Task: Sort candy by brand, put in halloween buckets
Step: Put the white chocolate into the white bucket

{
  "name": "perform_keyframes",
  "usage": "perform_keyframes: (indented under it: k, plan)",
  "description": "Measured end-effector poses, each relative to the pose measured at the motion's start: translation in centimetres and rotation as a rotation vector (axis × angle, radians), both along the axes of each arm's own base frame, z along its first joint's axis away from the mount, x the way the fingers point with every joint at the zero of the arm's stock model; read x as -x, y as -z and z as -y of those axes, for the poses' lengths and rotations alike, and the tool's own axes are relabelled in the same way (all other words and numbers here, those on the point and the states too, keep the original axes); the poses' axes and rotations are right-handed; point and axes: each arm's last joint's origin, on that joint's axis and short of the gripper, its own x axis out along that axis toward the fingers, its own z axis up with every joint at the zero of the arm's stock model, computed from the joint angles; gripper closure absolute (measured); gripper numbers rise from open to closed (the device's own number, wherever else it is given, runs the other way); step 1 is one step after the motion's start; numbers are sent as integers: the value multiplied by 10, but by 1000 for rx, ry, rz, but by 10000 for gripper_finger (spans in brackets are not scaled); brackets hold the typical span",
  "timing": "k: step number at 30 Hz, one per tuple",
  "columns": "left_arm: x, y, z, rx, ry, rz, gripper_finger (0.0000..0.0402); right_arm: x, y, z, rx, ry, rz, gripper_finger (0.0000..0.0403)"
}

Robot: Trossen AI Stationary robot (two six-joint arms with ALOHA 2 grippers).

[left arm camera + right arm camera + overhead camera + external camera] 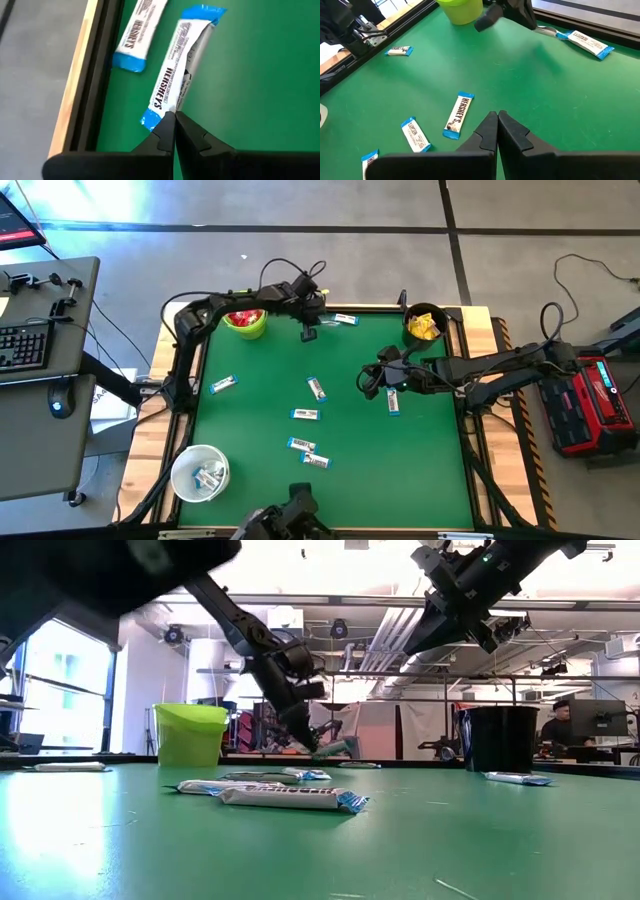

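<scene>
Left gripper (pixel 174 131) is pinching the end of a white-and-blue bar (pixel 172 80), jaws pressed tight (right gripper (pixel 497 131) is idling closed); next it's needing the white bucket (pixel 178 470).

- My green table top (pixel 420 470) sits inside a wooden rim.
- A keyboard (pixel 22 345) lies on the grey desk off to my left.
- A red case (pixel 590 402) rests on the floor to my right.
</scene>
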Motion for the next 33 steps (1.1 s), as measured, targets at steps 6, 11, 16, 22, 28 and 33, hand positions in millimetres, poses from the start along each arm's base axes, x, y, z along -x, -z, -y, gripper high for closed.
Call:
perform_keyframes:
  k: [6, 11, 16, 22, 28, 33]
  plan:
    - [2, -33, 19, 38, 29, 33, 401, 0, 0, 0, 16, -11, -8, 403]
    - [4, -65, 41, 48, 59, 54, 401, 0, 0, 0, 40, -30, -21, 403]
    - [5, -78, 60, 69, 75, 27, 400, 0, 0, 1, 44, -33, -24, 402]
    - [2, -59, 62, 5, 159, -86, 361, 0, 0, 0, 52, -51, -31, 382]
    - [3, -31, 58, 47, 191, -190, 284, -1, 0, -1, 27, -84, -32, 340]
    - [1, -15, 52, -3, 193, -262, 222, -1, 0, -1, 26, -85, -31, 301]
